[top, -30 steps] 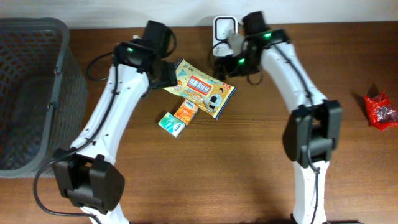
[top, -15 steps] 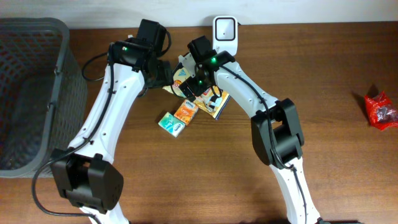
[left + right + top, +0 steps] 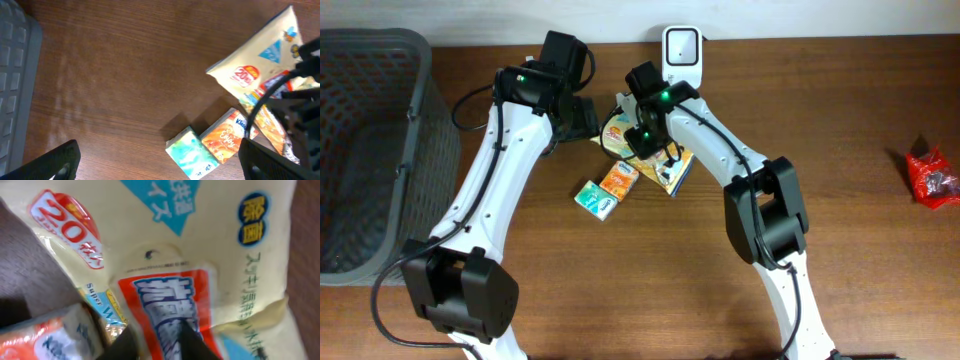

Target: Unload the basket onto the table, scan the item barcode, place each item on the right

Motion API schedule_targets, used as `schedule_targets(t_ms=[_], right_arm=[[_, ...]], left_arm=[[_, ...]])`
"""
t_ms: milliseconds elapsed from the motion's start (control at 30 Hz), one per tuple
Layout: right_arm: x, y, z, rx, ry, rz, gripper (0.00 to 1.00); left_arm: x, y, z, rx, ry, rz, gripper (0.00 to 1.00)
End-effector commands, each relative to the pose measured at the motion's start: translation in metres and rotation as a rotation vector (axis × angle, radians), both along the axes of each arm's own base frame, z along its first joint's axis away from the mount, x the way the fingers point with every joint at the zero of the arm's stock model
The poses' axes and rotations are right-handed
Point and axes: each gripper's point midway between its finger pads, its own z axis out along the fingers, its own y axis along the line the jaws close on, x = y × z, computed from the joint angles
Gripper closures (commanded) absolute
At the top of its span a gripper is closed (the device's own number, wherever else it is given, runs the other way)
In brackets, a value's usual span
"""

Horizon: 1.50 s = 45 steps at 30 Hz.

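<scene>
While I watched from overhead, the table (image 3: 880, 290) ran its far edge along the top, with the scanner (image 3: 681, 46) standing right against it and the basket (image 3: 370, 150) filling the left side. Bare wood stretched from the right arm out to a red packet (image 3: 932, 178) near the right edge, which was the widest room for moving.

I counted one wipes packet (image 3: 677, 168) lying just in front of the scanner, and two small tissue packs side by side just beside it: an orange one (image 3: 618, 180) and a green one (image 3: 595, 198).

Both arms reached from the near edge up toward the middle. The right gripper (image 3: 160, 341) pointed down onto the wipes packet, fingers drawn close together and pinching its printed face. The left gripper (image 3: 159, 155) hovered just left of the packet — jaws wide apart, holding nothing.
</scene>
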Motion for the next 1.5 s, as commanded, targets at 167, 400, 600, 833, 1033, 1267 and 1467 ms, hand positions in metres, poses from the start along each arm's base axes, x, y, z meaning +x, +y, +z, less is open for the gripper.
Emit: schedule_targets(t_ms=[167,400,600,833,1033,1267,1467], right_arm=[[-0.020,-0.025,0.057,0.037,0.088,-0.090,0.96],[-0.054,-0.035,0.087,0.025,0.189,-0.131,0.96],[-0.072,-0.050,0.106,0.011,0.239,-0.203,0.84],[-0.095,-0.080,0.185,0.065,0.152,-0.249,0.02],[-0.131,-0.110,0.268,0.125,-0.021,-0.270,0.02],[-0.170,-0.124,0.308,0.159,-0.093,-0.267,0.02],[-0.181,-0.128,0.307,0.145,-0.065,-0.269,0.02]], left_arm=[[0.001,-0.002,-0.011,-0.005,0.025,0.008,0.01],[0.002,-0.023,-0.042,-0.091,0.114,-0.037,0.03],[0.018,-0.066,-0.065,-0.254,0.121,-0.165,0.03],[0.047,-0.102,-0.099,-0.386,0.091,-0.288,0.01],[0.059,-0.126,-0.144,-0.496,0.122,-0.328,0.01],[0.065,-0.137,-0.166,-0.546,0.121,-0.350,0.02],[0.059,-0.152,-0.169,-0.581,0.140,-0.379,0.52]])
